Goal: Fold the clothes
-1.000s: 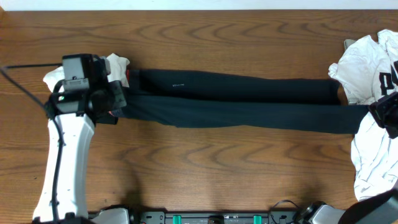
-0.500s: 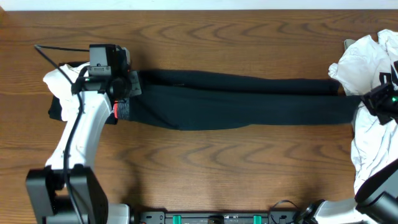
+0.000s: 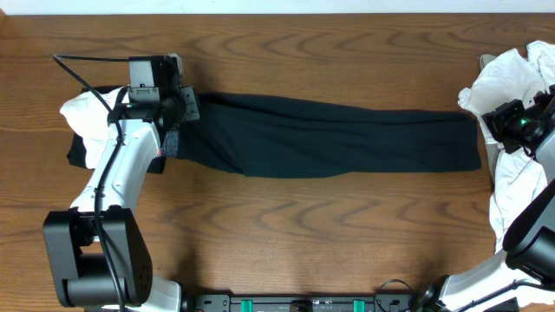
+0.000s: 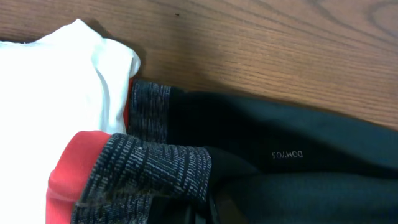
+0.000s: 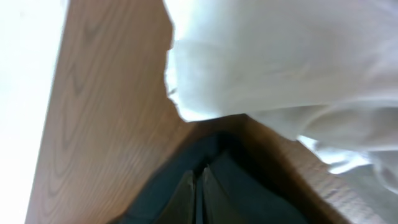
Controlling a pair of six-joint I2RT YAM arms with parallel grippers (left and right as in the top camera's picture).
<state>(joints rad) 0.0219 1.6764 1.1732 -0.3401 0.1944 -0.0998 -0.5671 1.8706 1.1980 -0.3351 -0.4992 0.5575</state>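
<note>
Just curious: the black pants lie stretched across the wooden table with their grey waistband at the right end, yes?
No. The pants lie stretched across the table, but the grey waistband is at the left end, as the overhead view shows.

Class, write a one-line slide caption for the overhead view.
Left gripper holds black pants stretched across the table.

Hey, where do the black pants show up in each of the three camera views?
Overhead: black pants stretched across the middle, left to right.
Left wrist: lower right, grey waistband at bottom left.
Right wrist: bottom centre, below a white shirt.
Shared landmark: the wooden table.
</note>
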